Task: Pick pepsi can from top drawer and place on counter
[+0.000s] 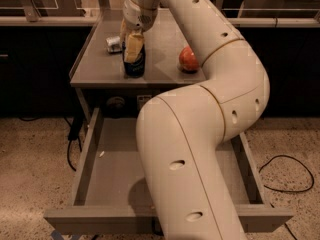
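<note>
The pepsi can (135, 65), dark blue, stands upright on the counter (165, 36) near its front left. My gripper (133, 45) comes down from above and is shut on the can's upper part, with one pale finger (133, 46) covering its top. The top drawer (86, 156) is pulled open below the counter. Its visible floor holds nothing, and my arm hides its middle and part of its right side.
A silvery dented can (113, 44) lies on the counter just behind and left of the pepsi can. A red apple-like fruit (188, 59) sits at the counter's right. My large white arm (190, 149) hangs over the drawer. Cables lie on the floor at both sides.
</note>
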